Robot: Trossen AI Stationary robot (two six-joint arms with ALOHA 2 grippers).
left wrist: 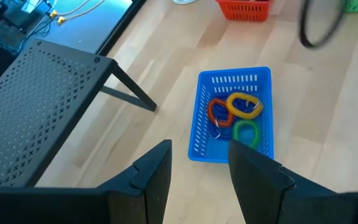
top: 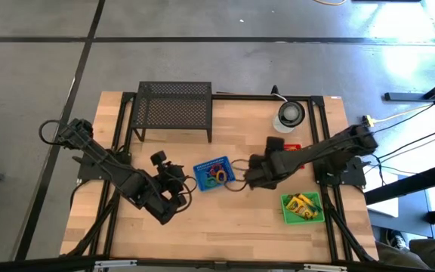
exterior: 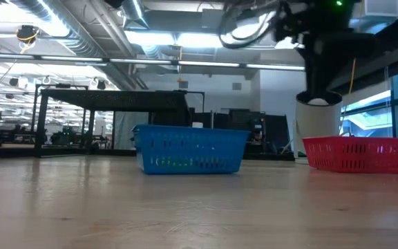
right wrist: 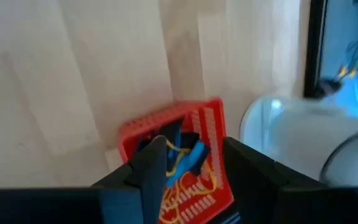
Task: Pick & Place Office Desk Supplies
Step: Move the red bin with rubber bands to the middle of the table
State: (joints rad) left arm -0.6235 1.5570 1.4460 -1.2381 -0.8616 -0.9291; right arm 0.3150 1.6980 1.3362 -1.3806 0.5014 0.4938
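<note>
The blue basket point(top: 214, 172) point(left wrist: 232, 115) point(exterior: 188, 149) stands mid-table and holds red, yellow and green loops point(left wrist: 235, 112). My left gripper point(top: 181, 183) point(left wrist: 197, 155) hovers open on its left, fingers aimed at it. A red basket point(top: 293, 147) point(right wrist: 185, 158) point(exterior: 361, 153) to the right holds blue and yellow pieces. My right gripper point(top: 277, 143) point(right wrist: 194, 146) hangs open above the red basket's left side, nothing between its fingers. A green crayon box point(top: 302, 206) lies near the right front edge.
The black wire-mesh rack point(top: 174, 106) point(left wrist: 36, 106) stands at the far side, left of centre. The white canister with a dark top point(top: 290, 113) point(right wrist: 297, 134) sits at the far right, just beyond the red basket. Bare wood lies along the near edge.
</note>
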